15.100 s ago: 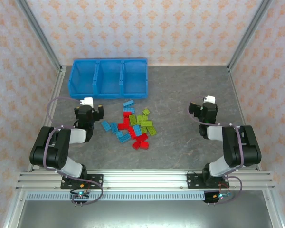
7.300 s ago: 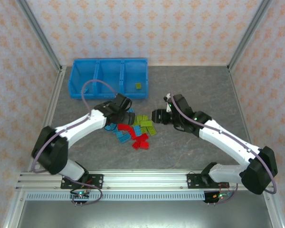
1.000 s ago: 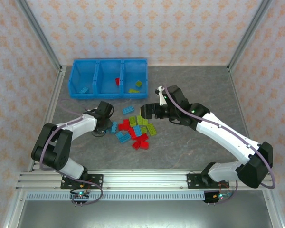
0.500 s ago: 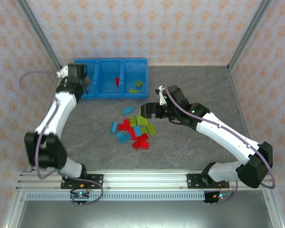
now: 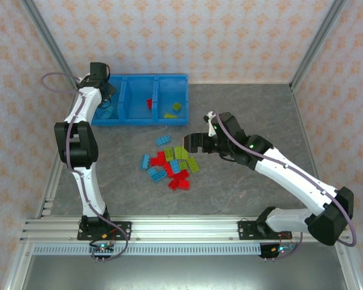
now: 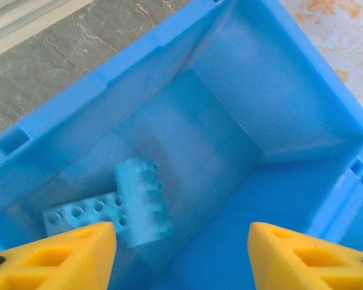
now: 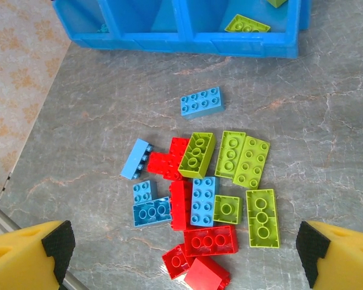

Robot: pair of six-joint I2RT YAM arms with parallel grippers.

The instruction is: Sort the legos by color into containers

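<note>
Left gripper (image 6: 181, 260): jaws standing spread, pinching nothing, hanging over the blue tray's (image 5: 139, 121) left compartment (image 6: 260, 90). Two light blue bricks (image 6: 142, 202) are lying on that compartment's floor, touching.

Right gripper (image 7: 184, 260): jaws spread wide, empty, hovering above the mixed pile (image 7: 199, 199) lying well in front of the tray. A red brick (image 5: 149, 104) is sitting in the tray's middle compartment, lime green bricks (image 7: 247, 24) in its right one. A lone light blue brick (image 7: 201, 101) is lying between pile and tray.

Risks, as I am judging them:
- Pile bricks are touching side by side in mixed colours, so wide jaws closing there could be dragging in a wrong-coloured neighbour.
- One lime green brick (image 7: 196, 154) appears to be leaning on the red ones and may be slipping from a pinch.
- The left arm, heading from the tray toward the pile, could be crossing the right arm's path.
</note>
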